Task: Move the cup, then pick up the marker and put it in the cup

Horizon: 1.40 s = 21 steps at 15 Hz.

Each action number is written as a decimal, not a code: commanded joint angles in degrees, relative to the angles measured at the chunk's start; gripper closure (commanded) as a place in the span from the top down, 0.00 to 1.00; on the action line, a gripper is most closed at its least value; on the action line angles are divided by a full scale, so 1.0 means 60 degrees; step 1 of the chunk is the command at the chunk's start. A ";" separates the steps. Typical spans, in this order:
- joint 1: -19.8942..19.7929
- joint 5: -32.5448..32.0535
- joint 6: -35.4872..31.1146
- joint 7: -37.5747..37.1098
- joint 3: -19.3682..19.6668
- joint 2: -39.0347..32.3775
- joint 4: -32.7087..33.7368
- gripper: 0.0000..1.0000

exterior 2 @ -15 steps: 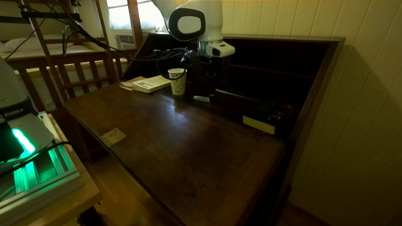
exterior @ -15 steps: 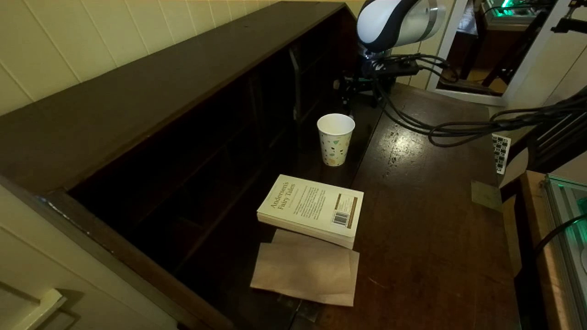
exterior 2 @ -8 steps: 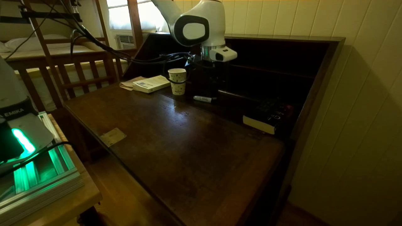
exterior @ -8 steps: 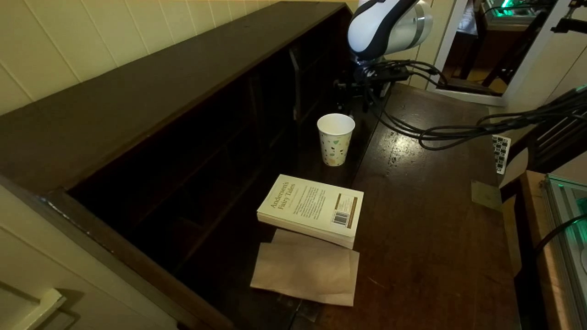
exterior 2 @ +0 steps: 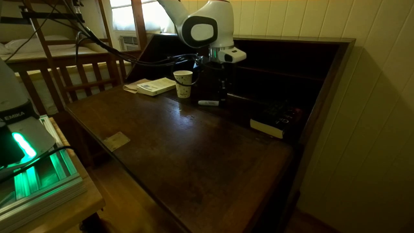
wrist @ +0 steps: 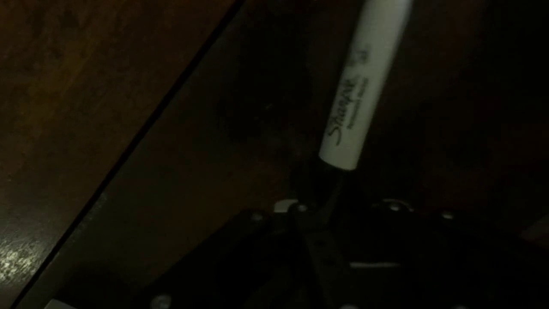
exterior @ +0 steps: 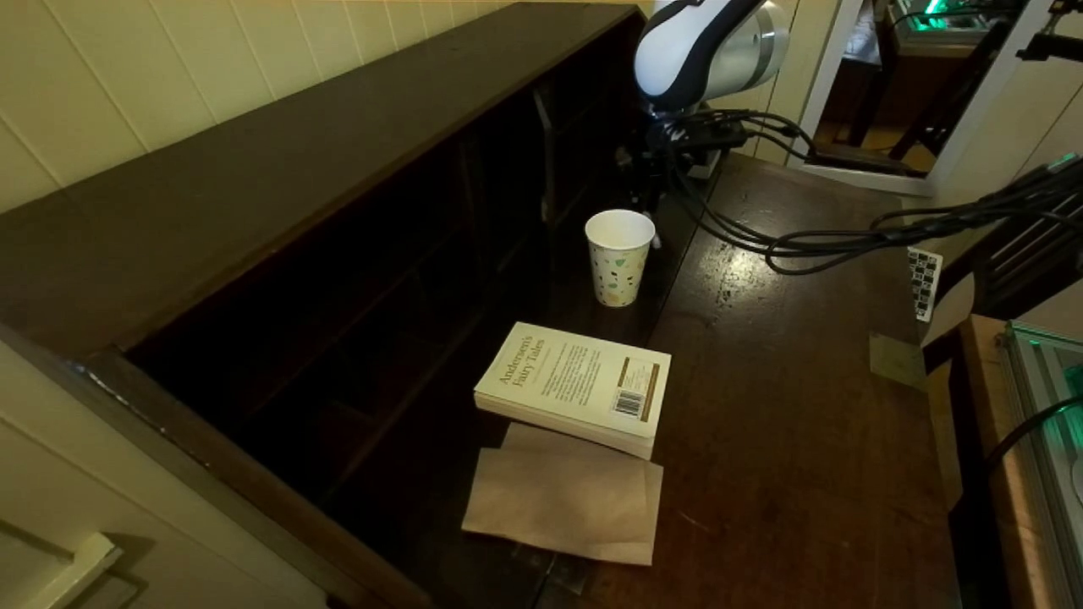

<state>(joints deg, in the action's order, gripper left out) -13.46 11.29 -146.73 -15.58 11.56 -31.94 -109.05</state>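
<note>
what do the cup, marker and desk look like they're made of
The cup: likely paper, fairly matt, going by its thin rim and printed flecks.
The marker: probably smooth plastic, as its straight pale barrel with printed lettering suggests; its dark end is too dim to judge.
The desk: seemingly dark wood, probably varnished, given the glare and worn flecks; solid or veneer, I can't tell.

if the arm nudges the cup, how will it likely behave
The cup would probably tip easily, since its base is narrower than its rim. Its thin, papery-looking wall suggests it is light and may dent if squeezed.
</note>
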 commanded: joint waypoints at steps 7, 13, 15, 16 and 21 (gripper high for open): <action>-0.0022 0.0068 0.0398 0.0696 -0.0224 0.1160 -0.0305 0.05; 0.0580 -0.0488 -0.0342 0.0993 -0.0214 0.2822 -0.1290 0.05; 0.0862 -0.0824 -0.0637 0.1011 -0.0223 0.3330 -0.1652 0.05; 0.0987 -0.0999 -0.0853 0.1019 -0.0257 0.3505 -0.1825 0.05; 0.1443 -0.1594 -0.1739 0.1023 -0.0518 0.4480 -0.2706 0.05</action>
<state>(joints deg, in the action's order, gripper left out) -5.67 4.03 -153.60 -10.05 9.36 -10.00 -119.97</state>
